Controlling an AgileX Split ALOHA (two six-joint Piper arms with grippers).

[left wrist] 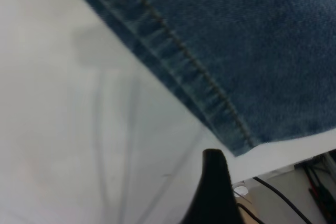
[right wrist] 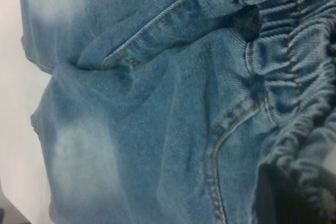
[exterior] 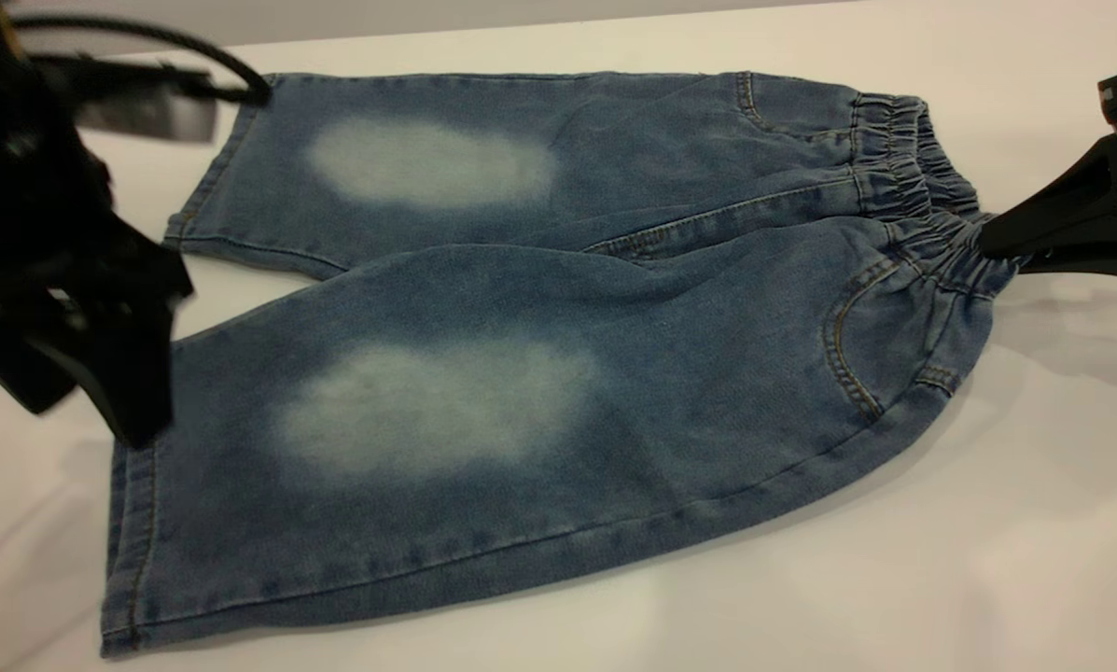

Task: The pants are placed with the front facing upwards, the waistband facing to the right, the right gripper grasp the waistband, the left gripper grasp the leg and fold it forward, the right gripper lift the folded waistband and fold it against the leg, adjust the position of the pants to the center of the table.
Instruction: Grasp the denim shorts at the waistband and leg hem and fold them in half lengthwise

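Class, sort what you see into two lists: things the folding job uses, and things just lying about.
Belongs to the job: pants, waistband, right pincer clamping the waistband, left pincer by the leg hem, table.
Just lying about: cables beyond the table edge.

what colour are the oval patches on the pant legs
Pale, faded whitish-blue patches on the blue denim pants; clearest in the exterior view.

Gathered waistband [right wrist: 294,77] on pants [right wrist: 147,129]

My matte black plastic end effectors [exterior: 992,247] flank soft, faded blue denim cloth pants [exterior: 521,373] on a smooth white surface [exterior: 1034,523].
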